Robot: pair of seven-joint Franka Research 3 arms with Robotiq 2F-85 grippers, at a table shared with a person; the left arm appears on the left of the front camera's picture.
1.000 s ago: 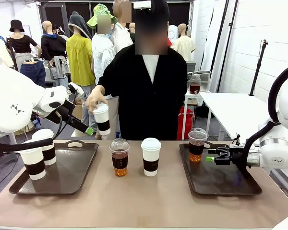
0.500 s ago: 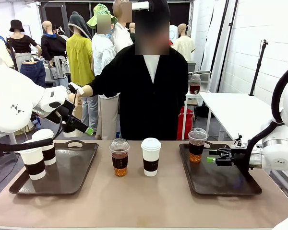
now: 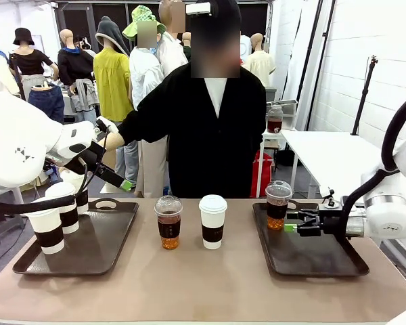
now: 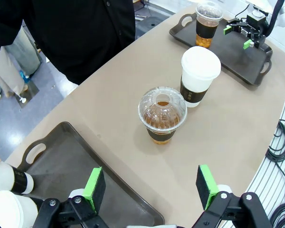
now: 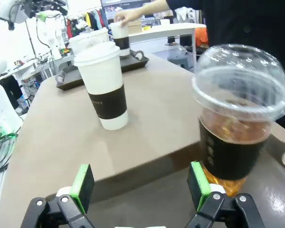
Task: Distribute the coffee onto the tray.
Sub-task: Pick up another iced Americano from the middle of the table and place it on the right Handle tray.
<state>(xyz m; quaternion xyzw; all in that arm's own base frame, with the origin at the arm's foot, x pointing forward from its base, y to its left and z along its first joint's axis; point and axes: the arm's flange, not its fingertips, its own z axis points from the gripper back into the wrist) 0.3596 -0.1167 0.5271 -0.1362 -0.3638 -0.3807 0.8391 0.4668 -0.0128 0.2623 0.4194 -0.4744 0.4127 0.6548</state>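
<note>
Two white coffee cups [image 3: 49, 229] with dark sleeves stand on the left tray [image 3: 95, 247]. The person's hand [image 5: 128, 15] holds a third white cup [image 5: 119, 35] at that tray's far side, partly hidden behind my left arm. My left gripper [image 3: 112, 154] hovers open above the tray, nothing between its pads. At the table's middle stand a clear cup of amber coffee [image 4: 161, 114] and a white cup [image 4: 199, 76]. On the right tray [image 3: 325, 261] stands another clear cup [image 5: 240, 123]; my right gripper [image 3: 291, 224] is open just beside it, apart from it.
The person stands at the far side of the table, one arm stretched toward the left tray. A white side table [image 3: 325, 152] stands behind on the right. Bare tabletop lies in front of the two middle cups.
The person has carried the white cup from beside their body over to the left tray's far side. My right gripper has edged slightly toward the clear cup. My left gripper has stayed put.
</note>
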